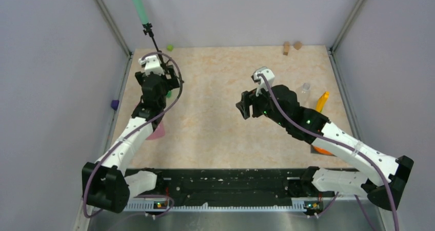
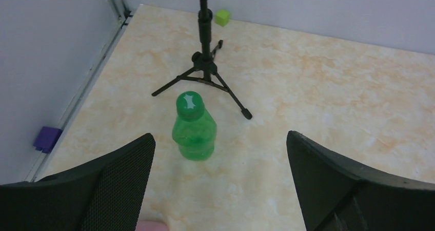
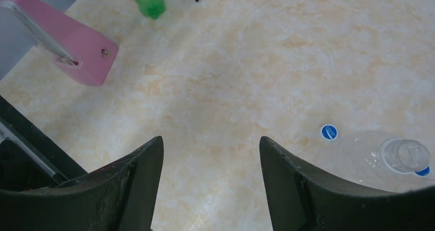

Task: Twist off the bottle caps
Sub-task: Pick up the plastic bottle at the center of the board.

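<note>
L gripper (image 2: 219,138) wide open, empty, facing capped green bottle (image 2: 194,136). R gripper (image 3: 210,141) open, empty; blue cap (image 3: 329,132) beside clear bottle (image 3: 369,156).

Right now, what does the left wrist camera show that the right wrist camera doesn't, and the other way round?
Only the left wrist: the dark green cap on its bottle, and a lime-green cube. Only the right wrist: an uncapped clear bottle with a loose blue cap lying beside it. Both: the green bottle, a tripod foot and the table.
</note>
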You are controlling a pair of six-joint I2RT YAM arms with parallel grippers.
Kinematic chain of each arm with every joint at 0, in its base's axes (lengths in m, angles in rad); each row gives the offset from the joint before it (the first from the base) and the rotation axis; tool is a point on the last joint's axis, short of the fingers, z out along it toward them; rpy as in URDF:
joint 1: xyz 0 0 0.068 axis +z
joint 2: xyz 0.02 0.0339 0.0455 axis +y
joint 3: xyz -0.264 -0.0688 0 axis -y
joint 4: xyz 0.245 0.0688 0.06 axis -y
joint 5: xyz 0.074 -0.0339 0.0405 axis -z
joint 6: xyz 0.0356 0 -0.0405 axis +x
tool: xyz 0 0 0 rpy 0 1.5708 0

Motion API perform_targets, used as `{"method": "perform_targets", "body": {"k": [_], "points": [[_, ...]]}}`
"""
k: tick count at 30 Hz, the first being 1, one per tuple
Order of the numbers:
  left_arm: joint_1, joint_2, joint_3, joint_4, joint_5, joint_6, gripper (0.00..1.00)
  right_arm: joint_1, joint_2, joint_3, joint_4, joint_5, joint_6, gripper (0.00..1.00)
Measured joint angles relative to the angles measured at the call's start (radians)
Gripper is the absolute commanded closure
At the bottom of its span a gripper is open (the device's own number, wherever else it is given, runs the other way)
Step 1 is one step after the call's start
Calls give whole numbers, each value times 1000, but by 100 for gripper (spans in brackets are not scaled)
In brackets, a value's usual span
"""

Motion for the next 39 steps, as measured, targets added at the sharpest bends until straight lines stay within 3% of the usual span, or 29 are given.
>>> {"method": "perform_targets", "body": {"k": [12, 17, 24, 29, 39], "points": [[164, 280, 117, -41, 74, -42, 15, 13, -70, -69, 65, -66, 40, 32], [188, 357, 143, -41, 93, -41, 15, 13, -63, -94, 74, -91, 46, 32], [195, 418, 146, 51, 101, -35, 27, 13, -27, -96, 88, -118, 53, 32], [195, 463, 146, 127, 109, -34, 45, 13, 2, -108, 106, -132, 53, 32], [196, 463, 81, 224, 110, -17, 98, 13, 14, -138, 133, -140, 73, 32]]}}
